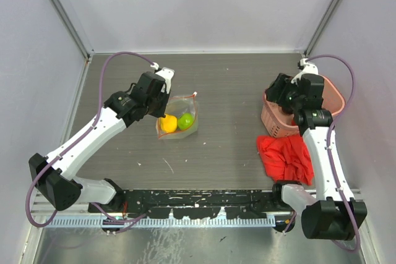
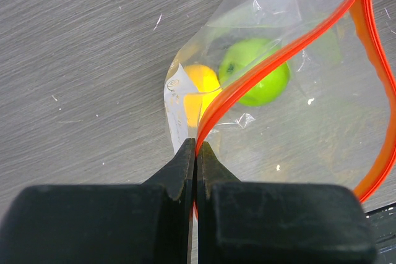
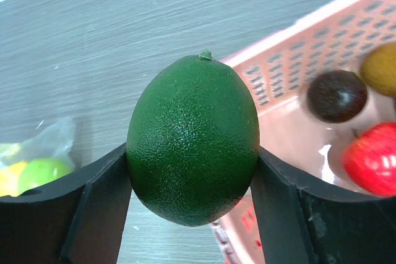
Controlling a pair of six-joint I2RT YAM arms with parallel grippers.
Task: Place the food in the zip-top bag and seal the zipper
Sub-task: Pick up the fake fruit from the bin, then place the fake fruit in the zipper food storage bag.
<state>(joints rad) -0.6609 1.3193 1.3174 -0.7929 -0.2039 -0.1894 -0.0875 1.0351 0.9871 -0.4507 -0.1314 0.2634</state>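
Left gripper [image 2: 197, 146], fully closed, pinches the red-orange zipper strip [image 2: 272, 66], propping open the clear plastic zip-top bag [image 2: 322, 109] at the grey bench's [image 1: 229, 91] 9 o'clock. Right gripper [image 3: 192, 153], spread wide, clamps a dark green oval toy fruit [image 3: 193, 122] beside the pink lattice basket [image 3: 309, 54] at 3 o'clock.

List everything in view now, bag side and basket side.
bag: one, clear, left of centre on the table, mouth open
zipper: one, red-orange, along the bag's mouth, unsealed
yellow fruit: one, in the bag
light green fruit: one, in the bag
dark green fruit: one, in the right gripper, by the basket's rim
dark brown fruit: one, in the basket
red fruit: one, in the basket
orange-yellow fruit: one, in the basket, partly cut off
basket: one, pink, right side
cloth: one, red, nearer than the basket
table: one, grey
left gripper: shut on the zipper
right gripper: gripping the dark green fruit
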